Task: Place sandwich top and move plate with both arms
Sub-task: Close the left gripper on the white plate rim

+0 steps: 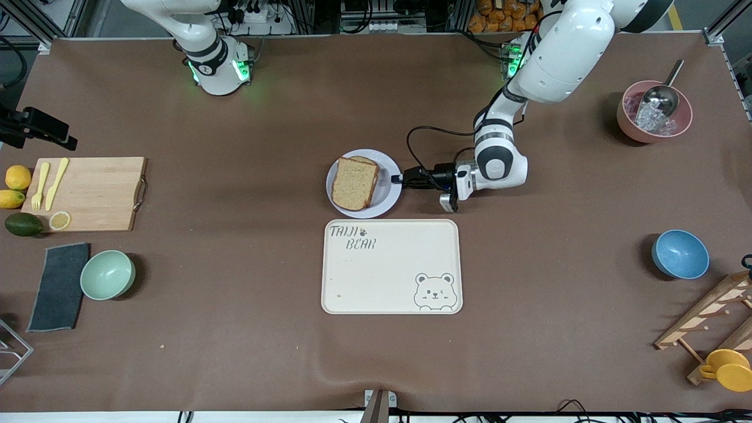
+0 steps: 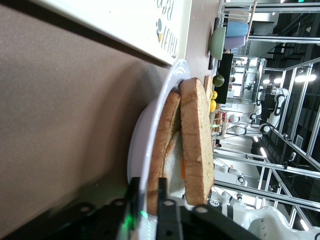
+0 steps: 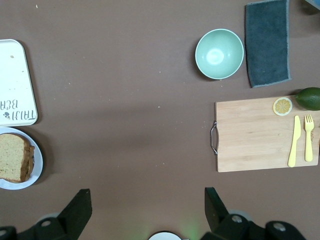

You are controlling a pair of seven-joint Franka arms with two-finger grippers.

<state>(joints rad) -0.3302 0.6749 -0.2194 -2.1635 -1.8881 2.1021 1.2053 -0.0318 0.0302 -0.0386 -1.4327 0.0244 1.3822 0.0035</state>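
- The plain square slice of brown wholemeal bread [image 1: 354, 183], the sandwich top, is lying on the stacked sandwich on the small round pale lavender-white plate [image 1: 388, 200], directly ahead of the left gripper [image 1: 398, 178].
- The left gripper is sitting low at the plate's edge, toward the left arm's end of the bench [image 1: 235, 329]; in the left wrist view its fingers [image 2: 134, 197] are closing on the plate rim [image 2: 150, 165] between them.
- The right gripper [image 3: 147, 212] is hanging high over the bench, fingers spread and holding nothing; the right arm is waiting, well apart from the plate.
- Risk: a one-sided rim hold is likely to let the plate tilt on lifting, so the top slice [image 2: 196, 145] could slide off.
- Risk: the rim looks smooth and thin; the hold may be slipping under load.
- Risk: dragging toward the cream rectangular tray with the bear drawing [image 1: 392, 294] could catch the plate on its raised edge.
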